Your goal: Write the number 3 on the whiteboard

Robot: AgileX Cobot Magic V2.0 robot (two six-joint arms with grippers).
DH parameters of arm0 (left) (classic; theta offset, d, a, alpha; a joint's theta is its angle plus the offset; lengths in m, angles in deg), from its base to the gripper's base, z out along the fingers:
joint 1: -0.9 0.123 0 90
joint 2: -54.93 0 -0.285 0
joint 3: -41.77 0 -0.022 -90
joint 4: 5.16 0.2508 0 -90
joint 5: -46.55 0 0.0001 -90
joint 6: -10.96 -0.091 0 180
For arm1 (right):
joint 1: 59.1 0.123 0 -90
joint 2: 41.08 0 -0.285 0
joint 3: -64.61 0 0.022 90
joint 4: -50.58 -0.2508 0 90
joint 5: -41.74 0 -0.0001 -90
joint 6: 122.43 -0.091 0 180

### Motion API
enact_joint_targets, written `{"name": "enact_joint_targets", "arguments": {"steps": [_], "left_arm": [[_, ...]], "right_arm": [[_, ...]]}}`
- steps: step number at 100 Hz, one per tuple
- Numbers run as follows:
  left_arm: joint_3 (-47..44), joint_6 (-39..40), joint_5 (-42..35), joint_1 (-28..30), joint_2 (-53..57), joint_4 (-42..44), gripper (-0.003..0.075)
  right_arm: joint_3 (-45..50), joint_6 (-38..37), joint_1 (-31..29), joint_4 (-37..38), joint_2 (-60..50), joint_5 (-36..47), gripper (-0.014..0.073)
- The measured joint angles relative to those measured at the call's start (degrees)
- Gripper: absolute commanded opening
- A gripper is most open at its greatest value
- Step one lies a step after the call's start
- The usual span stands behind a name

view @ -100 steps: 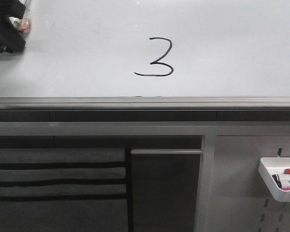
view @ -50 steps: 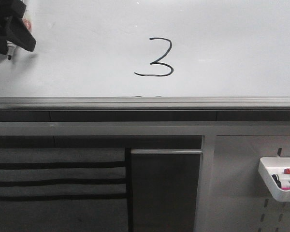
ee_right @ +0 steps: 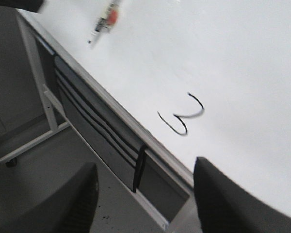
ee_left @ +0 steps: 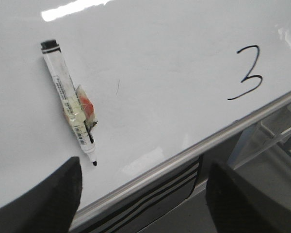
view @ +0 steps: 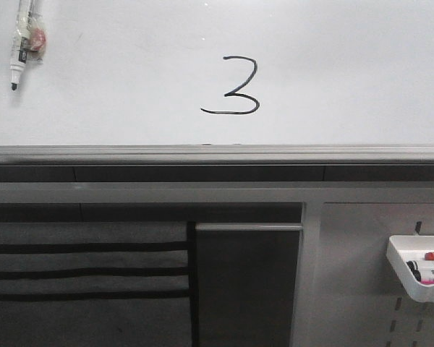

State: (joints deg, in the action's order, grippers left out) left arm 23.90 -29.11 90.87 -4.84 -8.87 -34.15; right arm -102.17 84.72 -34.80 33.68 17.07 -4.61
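The number 3 (view: pixel 233 87) stands upright on the whiteboard (view: pixel 347 65), flat bottom stroke parallel to the rail (view: pixel 217 153). Left tool (ee_left: pixel 140 194) is spread, empty; the marker (ee_left: pixel 70 102) lies just beyond its finger, tip toward it. Right tool (ee_right: pixel 145 194) is spread, empty.

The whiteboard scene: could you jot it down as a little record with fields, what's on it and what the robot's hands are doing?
board: whiteboard, white and glossy
writing: the number 3, complete, black
marker: lying uncapped on the board, left of the digit, held by nothing
left gripper: open, empty, apart from the marker
right gripper: open, empty
side tray: on the pegboard, holds more markers
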Motion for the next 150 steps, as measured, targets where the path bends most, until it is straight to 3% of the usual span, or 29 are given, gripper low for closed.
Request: {"name": "enact_joint_targets", "arguments": {"steps": [7, 15, 24, 36, 51, 71, 91, 150], "left_arm": [[0.0, 4.92, 2.83, 0.0, 7.12, 5.66, 0.0494], [-0.54, 10.9, 4.07, 0.0, 16.13, 12.48, 0.0489], [-3.35, 17.11, 3.24, 0.0, 26.93, 17.4, 0.0448], [-10.75, 21.75, -3.4, 0.0, 41.35, 20.23, 0.0317], [-21.85, 26.44, -16.95, 0.0, 55.89, 20.8, 0.01], [-25.9, 29.02, -15.02, 0.0, 55.06, 21.65, -0.0014], [-29.06, 29.25, -22.73, 0.0, 50.83, 21.78, -0.0018], [-41.12, 29.47, -25.02, 0.0, 50.36, 24.46, -0.0018]], "right_arm": [[0.03, -12.28, 0.0, 6.54, -3.12, -3.3, 0.0366], [1.42, -23.63, -0.1, 12.12, -7.09, -5.98, 0.029], [4.88, -28.92, -0.05, 15.2, -12.69, -5.62, 0.0159], [11.04, -31.13, -0.05, 16.14, -20.3, 0.96, -0.0074], [19.55, -31.65, -0.05, 17.63, -26.7, 15.72, -0.0072], [26.63, -31.77, -0.05, 18.99, -25.93, 21.39, -0.0073], [30.01, -31.77, -0.05, 19.08, -22.52, 21.79, -0.0073], [30.98, -31.77, -0.05, 19.08, -20.81, 21.03, -0.0073]]}}
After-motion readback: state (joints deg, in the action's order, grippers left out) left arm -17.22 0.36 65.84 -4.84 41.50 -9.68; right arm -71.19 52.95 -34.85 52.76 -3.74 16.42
